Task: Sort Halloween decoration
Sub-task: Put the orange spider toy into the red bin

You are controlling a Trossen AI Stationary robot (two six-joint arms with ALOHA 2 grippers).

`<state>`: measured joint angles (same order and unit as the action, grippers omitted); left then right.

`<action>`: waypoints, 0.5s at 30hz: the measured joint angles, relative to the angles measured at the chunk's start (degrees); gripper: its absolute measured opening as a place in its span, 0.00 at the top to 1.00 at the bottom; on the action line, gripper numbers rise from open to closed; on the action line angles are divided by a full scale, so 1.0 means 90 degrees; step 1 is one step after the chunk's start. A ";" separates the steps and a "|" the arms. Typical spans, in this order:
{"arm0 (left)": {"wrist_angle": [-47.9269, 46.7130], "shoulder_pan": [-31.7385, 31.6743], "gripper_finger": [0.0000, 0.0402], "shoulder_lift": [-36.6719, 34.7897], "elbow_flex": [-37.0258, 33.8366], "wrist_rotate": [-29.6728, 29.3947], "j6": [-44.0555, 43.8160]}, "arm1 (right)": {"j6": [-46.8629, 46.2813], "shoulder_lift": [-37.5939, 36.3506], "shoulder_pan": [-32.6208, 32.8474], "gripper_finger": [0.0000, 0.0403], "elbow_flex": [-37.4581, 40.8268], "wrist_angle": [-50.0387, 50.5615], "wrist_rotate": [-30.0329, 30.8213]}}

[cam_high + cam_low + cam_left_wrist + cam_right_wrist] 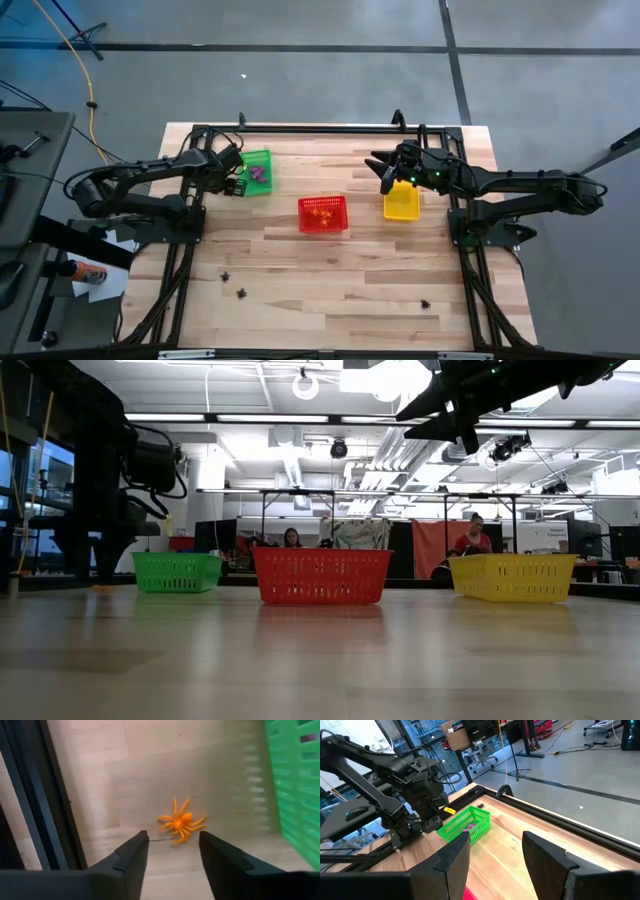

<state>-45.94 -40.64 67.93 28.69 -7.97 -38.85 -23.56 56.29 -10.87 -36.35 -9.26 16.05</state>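
A tiny orange spider trinket [180, 822] lies on the wooden table beside the green basket [295, 785]. My left gripper [173, 835] is open just above and short of the spider, without touching it. In the high view it [232, 186] is at the green basket's [257, 172] left side. Purple trinkets [260, 175] lie in the green basket and orange ones [322, 211] in the red basket [323, 214]. My right gripper [496, 839] is open and raised over the yellow basket [401, 203]. Three black trinkets [241, 292] lie near the table's near edge.
The three baskets stand in a row across the table's far half: green [177, 571], red [320, 575], yellow [512, 577]. The black frame rail [50, 795] runs close beside the spider. People sit in the room beyond the table [292, 538].
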 joint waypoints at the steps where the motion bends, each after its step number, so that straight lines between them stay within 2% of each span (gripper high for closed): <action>1: 0.0043 -0.0003 0.56 0.0058 0.0000 -0.0002 0.0016 | 0.0001 0.0000 0.0000 0.56 -0.0001 0.0000 -0.0002; 7: 0.0624 -0.0005 0.48 0.0404 0.0001 0.0000 0.0187 | 0.0155 0.0000 0.0000 0.56 -0.0001 0.0002 0.0000; 15: 0.0611 -0.0015 0.49 0.0845 0.0046 0.0270 0.0389 | 0.0166 0.0000 0.0000 0.56 0.0002 0.0181 0.0000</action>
<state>-40.44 -40.77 75.53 29.10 -5.54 -35.35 -22.06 56.29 -10.87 -36.34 -7.63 16.05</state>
